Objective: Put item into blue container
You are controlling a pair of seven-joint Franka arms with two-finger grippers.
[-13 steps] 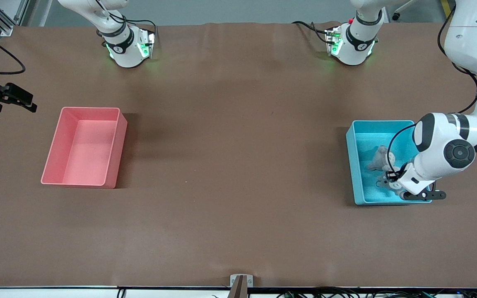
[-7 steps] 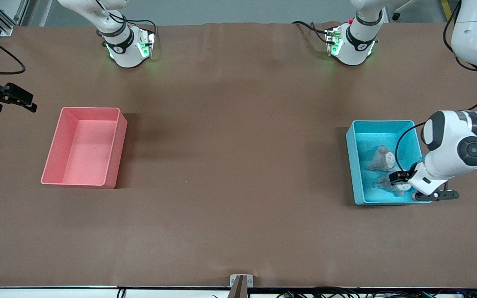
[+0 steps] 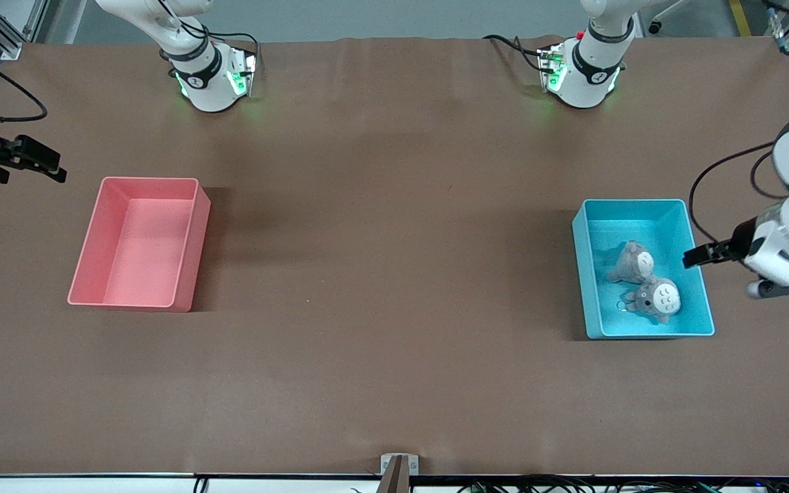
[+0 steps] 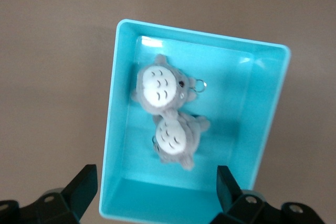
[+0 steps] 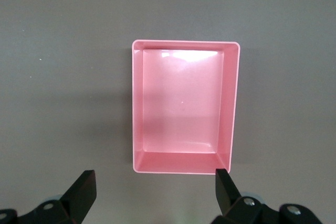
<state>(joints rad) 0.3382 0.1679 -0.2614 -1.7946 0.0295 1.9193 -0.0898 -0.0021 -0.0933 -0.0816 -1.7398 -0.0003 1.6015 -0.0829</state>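
Task status — judged complete or nearly so. Blue container stands on the surface toward the left arm's end, and two grey plush toys lie inside it, touching each other: one plush toy nearer the front camera, the other plush toy farther from it. No loose item is visible anywhere on the surface, so nothing appears left to load.

Left gripper hovers over the container's edge and the bare surface just beside it; its fingers are spread wide and hold nothing.

Right gripper waits in the air near the pink bin at the right arm's end — fingers released, empty. That bin holds nothing.

Remaining work, as judged: only clearing the left arm away.
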